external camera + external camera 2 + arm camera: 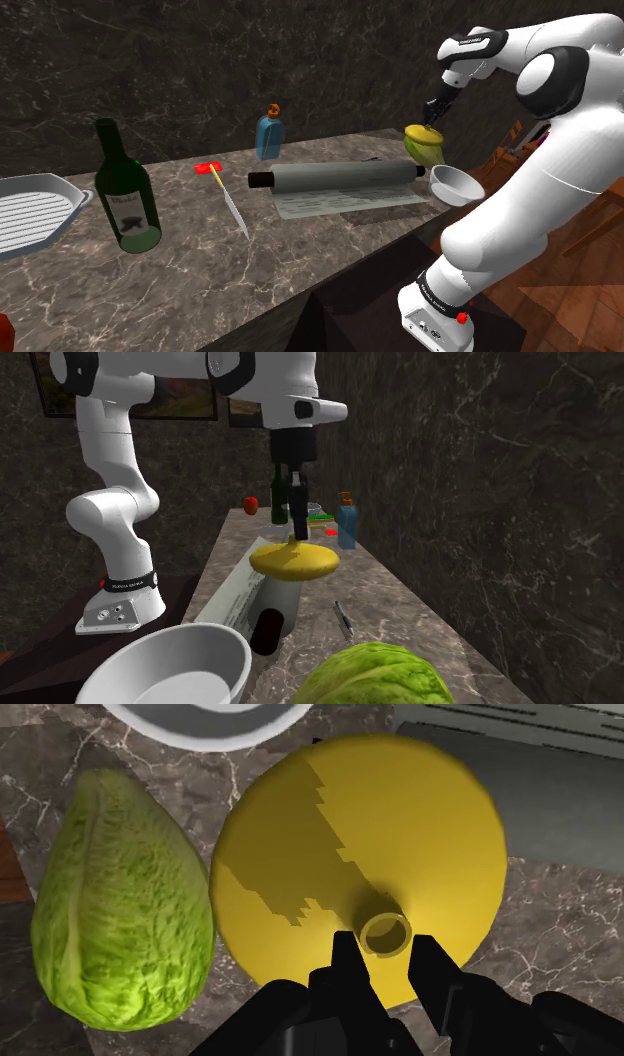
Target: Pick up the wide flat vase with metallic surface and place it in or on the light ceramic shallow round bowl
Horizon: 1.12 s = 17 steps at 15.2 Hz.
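Vase, wide, flat and plain yellow, hangs by its short narrow neck, which the black fingers of the gripper clasp from either side. The wrist view shows that grip plainly, along with a leafy green cabbage just beside the vase and the pale rim of the bowl beyond both. From the shoulder view, the vase sits under the gripper at the far end of the dark marbled surface, close above and behind the shallow white bowl. The second exterior view looks the other way along the surface, with the bowl and cabbage in the foreground and the vase appearing raised over the far end of a grey roll. The shoulder view adds a dark green bottle, a blue bottle, a knife and a white tray.
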Available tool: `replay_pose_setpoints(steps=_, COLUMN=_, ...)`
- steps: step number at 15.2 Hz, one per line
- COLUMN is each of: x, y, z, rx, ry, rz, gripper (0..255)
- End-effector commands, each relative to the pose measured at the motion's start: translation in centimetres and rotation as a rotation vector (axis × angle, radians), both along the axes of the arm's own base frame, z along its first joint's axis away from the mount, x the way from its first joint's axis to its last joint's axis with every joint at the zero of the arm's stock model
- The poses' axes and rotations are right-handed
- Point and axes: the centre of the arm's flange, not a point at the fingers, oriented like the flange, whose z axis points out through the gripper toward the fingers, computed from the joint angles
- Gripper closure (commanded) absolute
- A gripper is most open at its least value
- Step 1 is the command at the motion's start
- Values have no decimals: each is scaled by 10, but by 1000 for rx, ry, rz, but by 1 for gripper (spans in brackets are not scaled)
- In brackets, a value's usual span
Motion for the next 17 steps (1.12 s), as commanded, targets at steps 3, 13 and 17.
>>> replay_pose_setpoints(steps=3, x=-50, y=-15, z=5, rx=0, ry=-1, rz=1, gripper=255)
replay_pose_setpoints(steps=13, x=-173, y=-60, z=19, rx=0, ry=-1, rz=1, gripper=255)
replay_pose_setpoints(steps=17, x=-204, y=-71, z=12, rx=0, ry=-1, rz=1, gripper=255)
